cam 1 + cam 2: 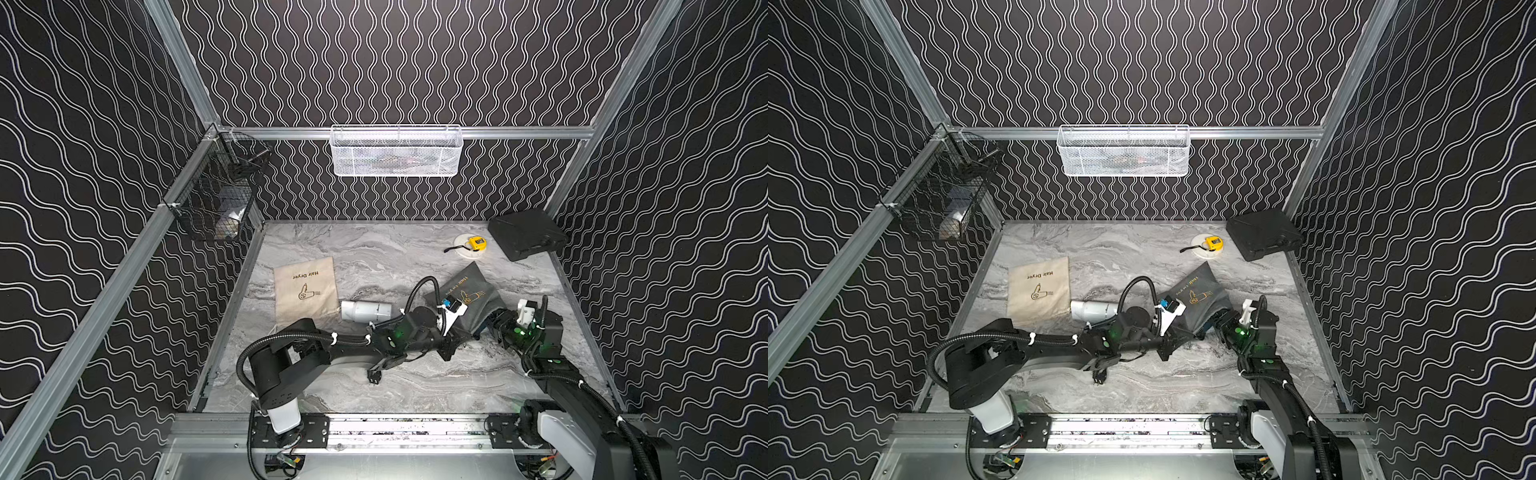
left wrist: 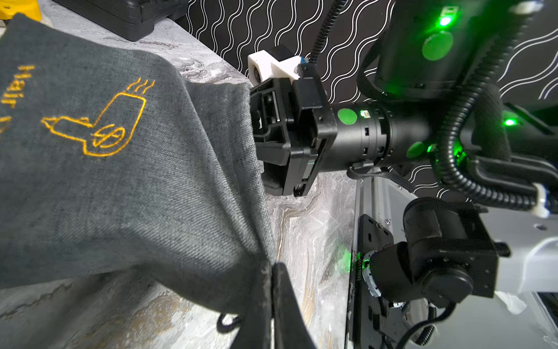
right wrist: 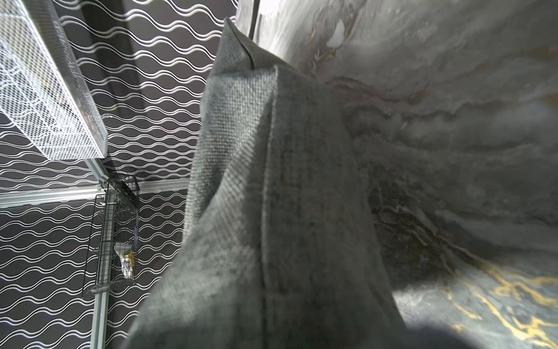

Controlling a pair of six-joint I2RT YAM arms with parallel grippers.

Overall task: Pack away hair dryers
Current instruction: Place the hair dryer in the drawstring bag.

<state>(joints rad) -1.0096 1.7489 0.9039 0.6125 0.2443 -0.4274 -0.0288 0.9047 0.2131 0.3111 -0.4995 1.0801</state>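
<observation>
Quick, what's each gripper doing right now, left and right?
Left gripper: closed, pinching the edge of the dark grey bag.
Right gripper: fingers hidden inside the bag's mouth; cannot be told.

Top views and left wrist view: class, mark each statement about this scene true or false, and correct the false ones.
1. The left gripper pinches the grey bag's edge. True.
2. The white dryer is inside the beige bag. False: it lies on the table beside that bag.
3. The tape measure sits on a white disc. True.
4. The beige bag stands upright. False: it lies flat on the table.
</observation>
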